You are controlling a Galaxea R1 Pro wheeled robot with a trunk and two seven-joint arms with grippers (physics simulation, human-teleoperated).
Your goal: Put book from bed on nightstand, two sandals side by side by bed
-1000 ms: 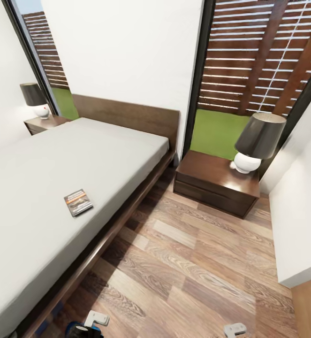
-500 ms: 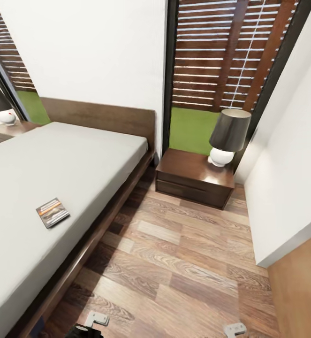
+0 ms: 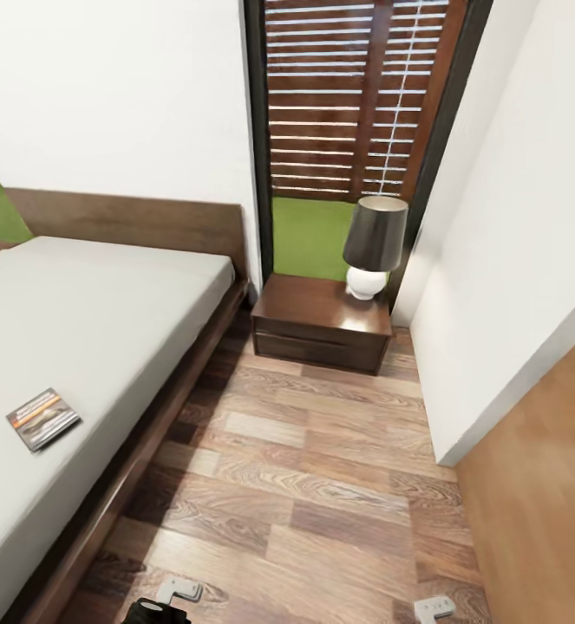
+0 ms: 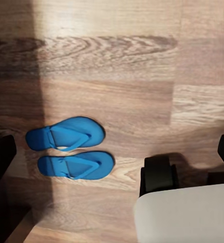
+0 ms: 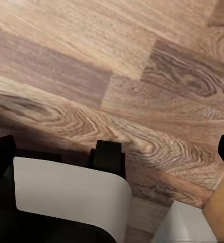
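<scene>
The book (image 3: 42, 418), dark with an orange band, lies flat on the light-grey mattress of the bed (image 3: 105, 303), near its floor-side edge. A dark-brown nightstand (image 3: 322, 322) stands beside the headboard, under the window. Two bright blue sandals (image 4: 66, 136) (image 4: 76, 164) lie side by side on the plank floor, soles parallel and almost touching. Above them hangs my left gripper (image 4: 114, 152), open, its dark fingers (image 4: 1, 157) spread wide and empty. My right gripper (image 5: 112, 147) is open over bare floor with nothing between its fingers (image 5: 0, 154).
A lamp (image 3: 374, 244) with a dark shade takes up the nightstand's right side. A white wall (image 3: 512, 260) and a wooden panel (image 3: 539, 485) close off the right. Open plank floor (image 3: 322, 468) runs between bed and wall. White parts of my base (image 4: 188, 212) sit near the sandals.
The head view has swung to the right, so the bed, book and nightstand sit further left in the picture. The things themselves have not moved.
</scene>
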